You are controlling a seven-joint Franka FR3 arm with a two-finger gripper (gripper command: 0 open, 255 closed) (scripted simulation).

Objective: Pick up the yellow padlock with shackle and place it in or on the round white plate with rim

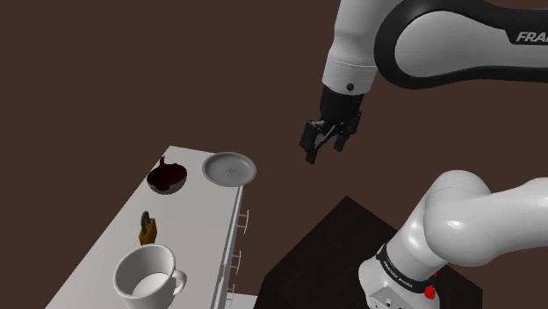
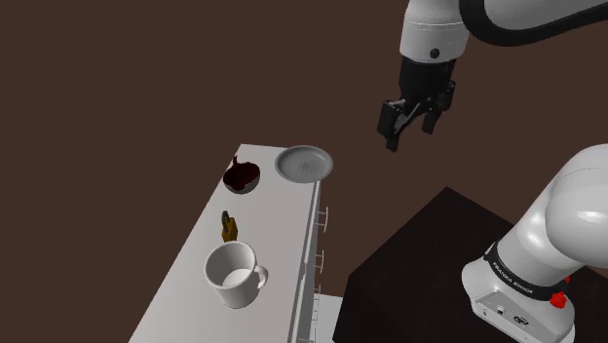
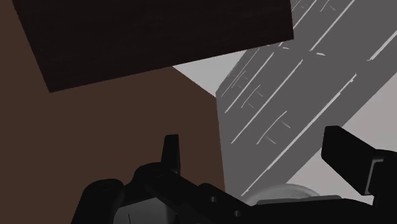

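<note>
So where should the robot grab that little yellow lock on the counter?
Probably by its body, just under the shackle, coming straight down from above. The padlock stands upright between the mug and the dark bowl, so a top approach with the open gripper keeps clear of both.

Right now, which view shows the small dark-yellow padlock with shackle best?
Shoulder view: the small dark-yellow padlock stands upright on the pale counter between the white mug and dark red bowl, appearing largest, shackle visible. The second exterior view shows it smaller. The wrist view faces the counter's drawer fronts.
</note>
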